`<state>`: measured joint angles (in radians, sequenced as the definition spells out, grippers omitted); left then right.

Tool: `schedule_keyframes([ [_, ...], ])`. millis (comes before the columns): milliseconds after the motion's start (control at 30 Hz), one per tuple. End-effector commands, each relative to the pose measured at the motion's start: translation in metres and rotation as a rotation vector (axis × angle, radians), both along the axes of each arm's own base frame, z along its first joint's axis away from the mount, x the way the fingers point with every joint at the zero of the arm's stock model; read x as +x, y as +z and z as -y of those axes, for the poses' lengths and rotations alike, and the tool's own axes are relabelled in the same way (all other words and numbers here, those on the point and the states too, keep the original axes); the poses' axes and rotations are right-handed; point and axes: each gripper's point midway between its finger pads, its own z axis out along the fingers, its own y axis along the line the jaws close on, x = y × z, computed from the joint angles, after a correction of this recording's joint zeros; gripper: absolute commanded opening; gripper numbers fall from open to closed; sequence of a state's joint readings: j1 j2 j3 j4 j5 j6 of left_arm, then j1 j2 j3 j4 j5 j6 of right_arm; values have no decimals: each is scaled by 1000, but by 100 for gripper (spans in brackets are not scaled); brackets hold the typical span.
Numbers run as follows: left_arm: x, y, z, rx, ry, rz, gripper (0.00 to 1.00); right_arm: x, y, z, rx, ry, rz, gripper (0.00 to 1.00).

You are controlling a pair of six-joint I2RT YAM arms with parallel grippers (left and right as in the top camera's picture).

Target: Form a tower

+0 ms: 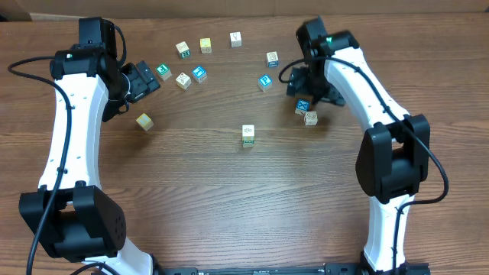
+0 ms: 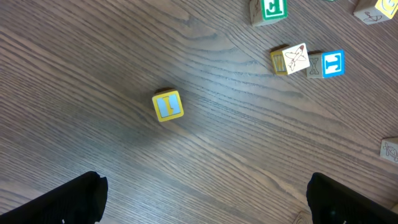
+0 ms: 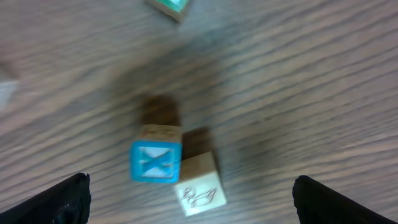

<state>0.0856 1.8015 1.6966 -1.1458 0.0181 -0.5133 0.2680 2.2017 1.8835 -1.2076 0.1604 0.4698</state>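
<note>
Crops, blur, unreadables.
Right wrist view soft throughout; green-faced cube (image 3: 169, 5) at 12 o'clock is cut by the top edge. Left wrist view: green-lettered cube (image 2: 267, 9) at 1 o'clock, corner cube (image 2: 376, 9) at 2 o'clock and pale cube (image 2: 390, 149) at 3 o'clock are all cropped. Overhead: tower (image 1: 247, 135) seen end-on, cube count unreadable.

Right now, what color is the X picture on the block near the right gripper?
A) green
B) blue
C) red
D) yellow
B: in the right wrist view, the X block has a bright blue face, and it sits right beside a plain wooden block.
</note>
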Motion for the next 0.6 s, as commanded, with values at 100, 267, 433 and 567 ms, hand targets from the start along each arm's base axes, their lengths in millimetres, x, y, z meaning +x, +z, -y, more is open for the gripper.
schedule_keyframes([
  [100,0,-5,-1,11,-18,-14,100,-10,-26,6,4,-5,-17,100],
  [267,0,-5,-1,11,-18,-14,100,-13,-37,6,3,-4,-20,100],
  [433,0,-5,-1,11,-18,-14,100,-15,-38,7,0,-3,-29,99],
  [567,0,-5,-1,11,-18,-14,100,-17,-38,7,-2,0,-36,82],
])
